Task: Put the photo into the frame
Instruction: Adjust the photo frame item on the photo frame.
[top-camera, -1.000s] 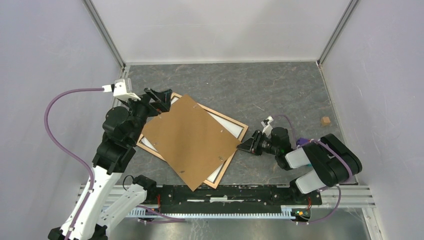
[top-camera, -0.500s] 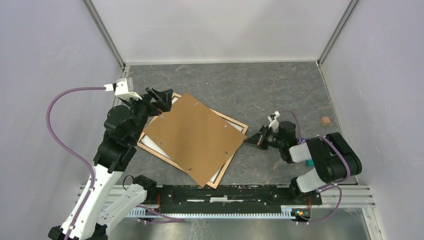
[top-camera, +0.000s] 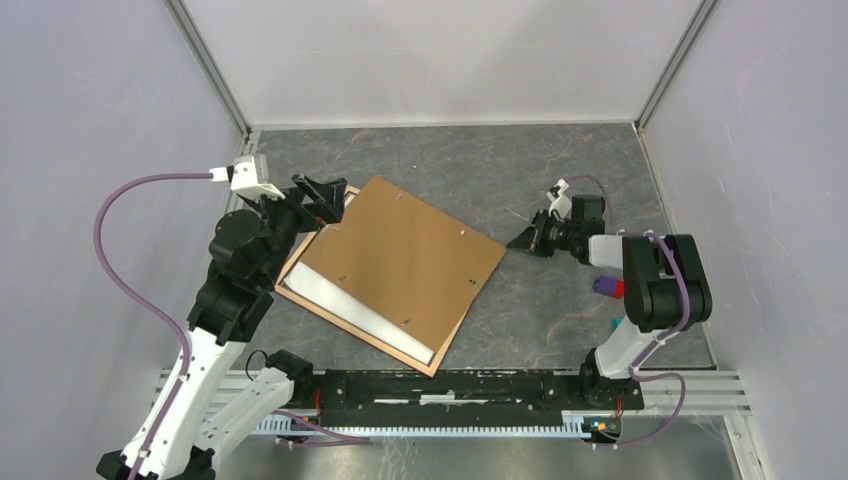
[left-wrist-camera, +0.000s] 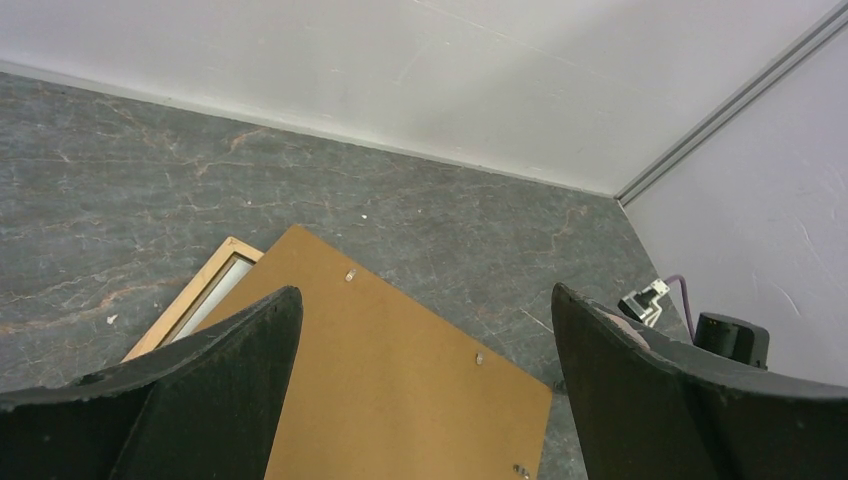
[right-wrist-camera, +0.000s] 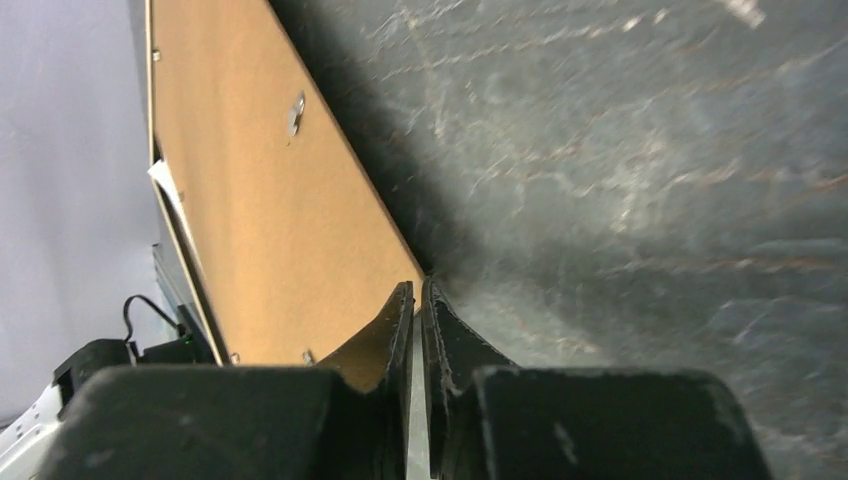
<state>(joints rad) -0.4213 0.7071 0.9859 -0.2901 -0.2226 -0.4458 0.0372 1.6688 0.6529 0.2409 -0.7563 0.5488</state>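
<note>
Seating the backing over the print looks like the step in hand, not loading the print itself.

At the left, the left claw (top-camera: 322, 200) hovers over the far-left corner of the frame (top-camera: 350, 330), its jaws spread wide and holding nothing. Its wrist view shows the brown backing board between the fingers.

The frame lies back-up and skewed on the worktop (top-camera: 560, 180). Inside its near-left rail a white strip shows, which I take to be the plain back of the photo (top-camera: 340, 305), lying face down in the opening. Most of it is hidden, so I cannot tell whether it sits square.

Covering the rest is the backing board (top-camera: 405, 260). It sits shifted toward the far right, hiding the rails on that side and leaving the white strip bare.

Further right, the right claw (top-camera: 522, 240) is low over the worktop with its jaws pinched to a thin slit, gripping the board's right corner.

The next move probably calls for a gentle push on that corner toward the near left, so the board slides inside the rails. The open left claw could act as a stop. Too hard a shove might ride the board over the rail or drag the photo with it.
</note>
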